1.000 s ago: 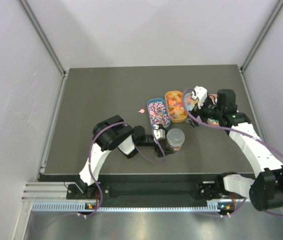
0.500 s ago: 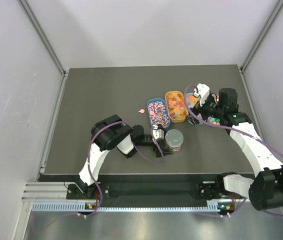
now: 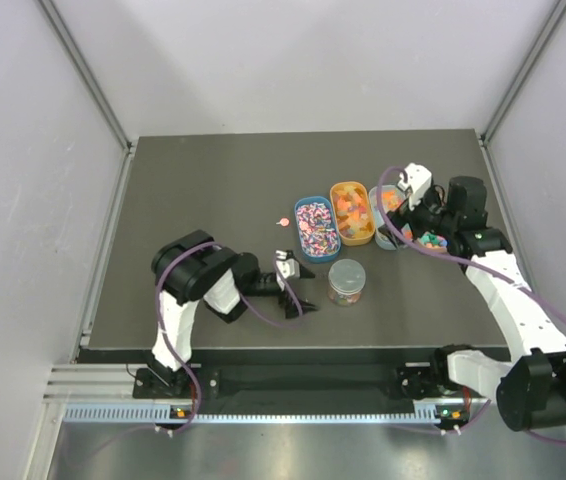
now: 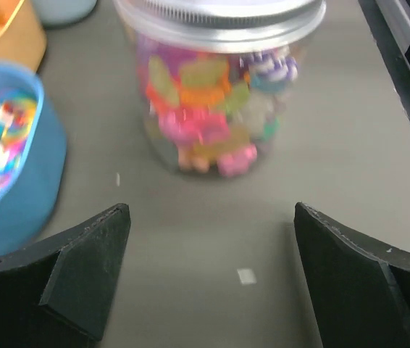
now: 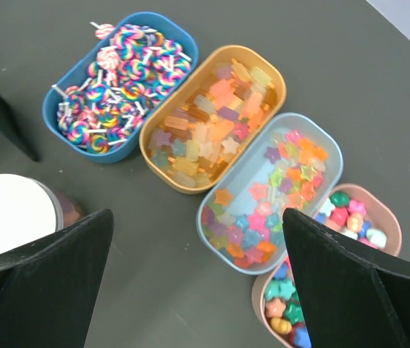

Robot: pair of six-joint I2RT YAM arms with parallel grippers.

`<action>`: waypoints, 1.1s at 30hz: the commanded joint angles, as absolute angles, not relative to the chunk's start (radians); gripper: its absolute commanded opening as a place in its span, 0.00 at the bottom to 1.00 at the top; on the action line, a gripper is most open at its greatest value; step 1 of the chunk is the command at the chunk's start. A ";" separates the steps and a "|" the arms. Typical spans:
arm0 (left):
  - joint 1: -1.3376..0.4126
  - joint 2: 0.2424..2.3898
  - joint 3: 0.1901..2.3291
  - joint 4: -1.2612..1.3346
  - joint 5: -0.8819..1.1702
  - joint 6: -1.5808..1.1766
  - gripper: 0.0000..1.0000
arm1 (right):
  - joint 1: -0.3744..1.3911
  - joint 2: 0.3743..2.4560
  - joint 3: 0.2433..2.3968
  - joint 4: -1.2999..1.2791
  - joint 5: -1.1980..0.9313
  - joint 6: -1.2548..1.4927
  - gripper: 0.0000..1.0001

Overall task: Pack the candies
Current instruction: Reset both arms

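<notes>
The candies fill a clear round jar [image 4: 212, 109] under a silver lid [image 3: 347, 272]. More candies lie in the oval trays: swirled lollipops in the blue tray [image 5: 53, 109], gummies in the orange tray [image 5: 277, 69], stars in the pale blue tray [image 5: 335, 156], and mixed sweets in the pink tray [image 5: 390, 225]. My left gripper [image 4: 211, 210] is open a short way to the left of the jar, with only bare table between its fingers. My right gripper [image 5: 198, 217] is open and hovers above the pale blue and pink trays, holding nothing.
One loose pink sweet [image 3: 282, 221] lies on the dark table [image 3: 203, 190] left of the blue tray. The trays stand side by side right of centre, with the jar just in front of them. Grey walls close in the table on three sides.
My left gripper has drawn back to the left, away from the jar, which stays upright. My right gripper has shifted slightly to the right over the trays.
</notes>
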State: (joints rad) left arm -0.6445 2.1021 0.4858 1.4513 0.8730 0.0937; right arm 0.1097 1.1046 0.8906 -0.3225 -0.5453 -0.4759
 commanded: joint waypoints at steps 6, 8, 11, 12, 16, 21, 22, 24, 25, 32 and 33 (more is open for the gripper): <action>-0.545 1.686 0.314 1.308 0.611 0.116 0.97 | 0.018 1.055 1.003 -0.353 -0.326 -0.302 1.00; -0.499 1.565 0.450 0.897 0.572 0.156 0.99 | 0.020 1.031 1.002 -0.330 -0.281 -0.273 1.00; -0.480 1.519 0.743 0.350 0.249 0.176 0.99 | 0.018 1.011 0.994 -0.275 -0.151 -0.195 1.00; -0.465 1.529 0.799 0.284 0.165 0.179 0.99 | 0.020 1.012 0.999 -0.262 -0.053 -0.164 1.00; -0.342 1.493 0.909 0.218 0.074 0.068 0.99 | 0.015 1.034 1.006 -0.258 0.233 -0.049 1.00; -0.288 1.422 1.012 0.120 -0.093 -0.027 0.98 | 0.011 0.985 0.956 -0.248 0.302 -0.095 1.00; -0.285 1.411 1.031 0.111 -0.124 -0.038 0.98 | 0.011 0.974 0.962 -0.259 0.307 -0.091 1.00; -0.284 1.381 1.042 0.094 -0.159 -0.083 0.98 | 0.011 0.959 0.956 -0.268 0.328 -0.087 1.00; -0.278 1.371 1.040 0.080 -0.176 -0.093 0.98 | 0.011 0.936 0.948 -0.262 0.334 -0.097 1.00; -0.215 1.312 1.019 0.046 -0.178 -0.094 0.98 | 0.009 0.896 0.916 -0.284 0.304 -0.097 1.00; -0.210 1.304 1.014 0.052 -0.176 -0.094 0.98 | 0.009 0.887 0.913 -0.272 0.302 -0.095 1.00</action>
